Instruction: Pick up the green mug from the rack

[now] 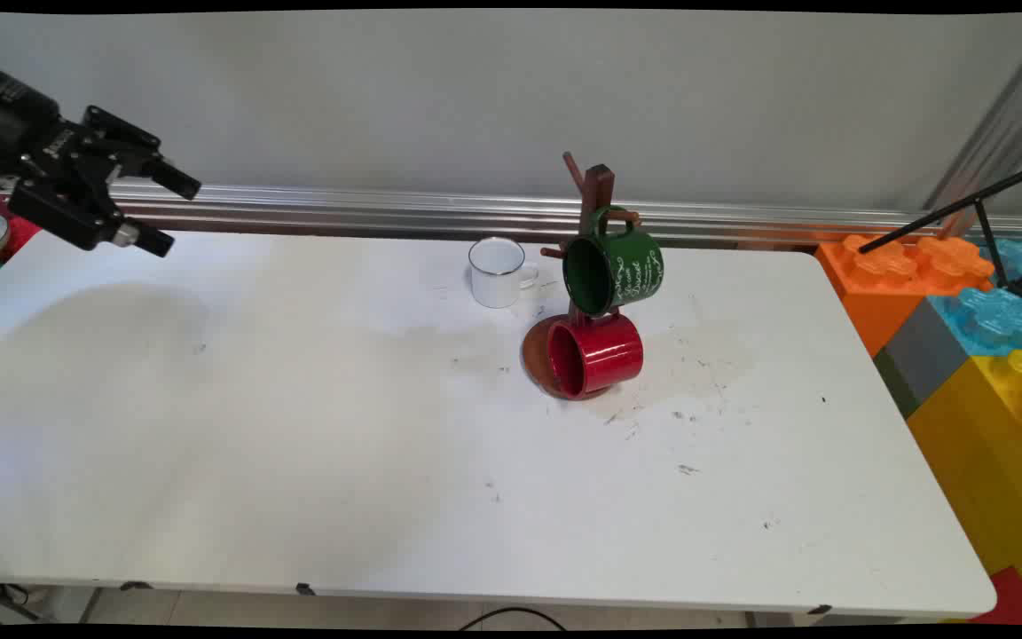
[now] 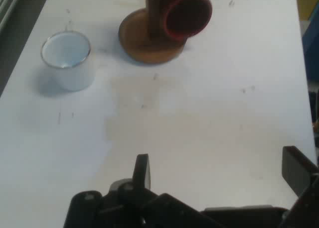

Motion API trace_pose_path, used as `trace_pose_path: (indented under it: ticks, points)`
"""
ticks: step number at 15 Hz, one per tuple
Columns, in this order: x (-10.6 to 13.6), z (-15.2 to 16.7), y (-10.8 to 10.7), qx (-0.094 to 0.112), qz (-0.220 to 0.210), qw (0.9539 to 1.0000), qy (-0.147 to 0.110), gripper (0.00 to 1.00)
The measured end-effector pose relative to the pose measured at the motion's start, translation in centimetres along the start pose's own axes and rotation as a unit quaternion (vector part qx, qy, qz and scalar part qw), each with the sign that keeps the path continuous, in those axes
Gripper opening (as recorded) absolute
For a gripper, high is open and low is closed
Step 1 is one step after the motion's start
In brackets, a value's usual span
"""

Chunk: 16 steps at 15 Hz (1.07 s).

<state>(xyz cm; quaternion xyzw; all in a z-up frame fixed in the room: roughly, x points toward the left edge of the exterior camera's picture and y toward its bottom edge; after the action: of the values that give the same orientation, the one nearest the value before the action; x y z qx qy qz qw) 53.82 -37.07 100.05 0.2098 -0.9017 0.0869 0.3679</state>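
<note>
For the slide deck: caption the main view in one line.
Open gripper raised over the table's left end, far from a white mug and a wooden mug tree holding green and red mugs.

A glossy red ceramic-looking mug [image 1: 597, 355] and shiny dark green enamel-look mug [image 1: 613, 270] hang on a brown wooden rack [image 1: 595, 191]; white enamelled cup [image 1: 497, 272]; smooth matt white counter [image 1: 298, 426], scuffed.

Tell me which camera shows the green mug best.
The main view: the green mug hangs in full on the wooden rack, above the red mug. The hand view cuts it off entirely, showing only the rack's base, the red mug and the white mug.
</note>
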Motion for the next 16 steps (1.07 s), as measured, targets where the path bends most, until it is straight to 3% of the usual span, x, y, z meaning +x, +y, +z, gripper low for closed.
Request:
trace_pose_path:
  ticks: [8, 16]
  points:
    - [6.6, 3.9, 3.8, 0.004, -0.057, 0.9982, 0.018, 1.0]
    - [12.6, 11.5, 7.0, 0.03, -0.125, 0.9907, 0.045, 1.0]
